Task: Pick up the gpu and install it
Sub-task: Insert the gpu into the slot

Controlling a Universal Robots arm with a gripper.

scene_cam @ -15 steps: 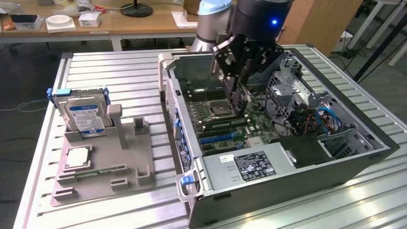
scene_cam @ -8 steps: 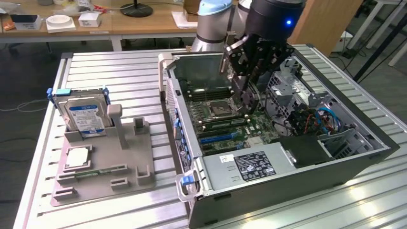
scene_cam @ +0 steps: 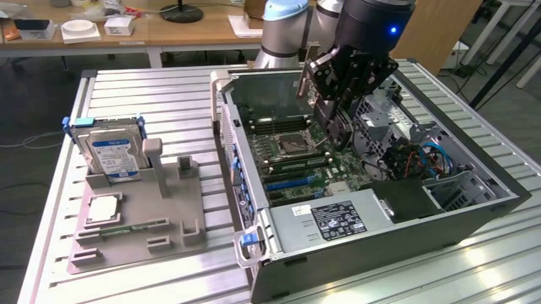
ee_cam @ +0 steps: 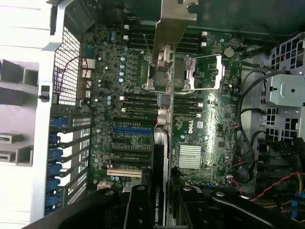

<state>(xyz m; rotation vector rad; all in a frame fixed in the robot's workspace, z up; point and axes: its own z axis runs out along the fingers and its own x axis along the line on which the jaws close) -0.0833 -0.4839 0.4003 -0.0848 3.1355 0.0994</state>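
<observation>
My gripper (scene_cam: 331,114) hangs over the open computer case (scene_cam: 473,218), shut on the gpu (scene_cam: 335,132). The dark card stands on edge, low over the motherboard (scene_cam: 292,149). In the wrist view the gpu (ee_cam: 160,143) appears edge-on between my two black fingers (ee_cam: 138,207), its metal bracket (ee_cam: 174,19) at the far end and a white NVIDIA label near my gripper (ee_cam: 161,205). It sits above the motherboard (ee_cam: 205,119), crossing the line of the blue slot (ee_cam: 133,129) and the processor socket (ee_cam: 190,71).
A grey fixture (scene_cam: 139,215) on the exterior view's left holds a hard drive (scene_cam: 114,155) with a blue-white label. Inside the case are a power supply (scene_cam: 334,218), a drive cage (scene_cam: 397,120) and cables (scene_cam: 427,158). The perforated rear wall (ee_cam: 66,62) borders the board.
</observation>
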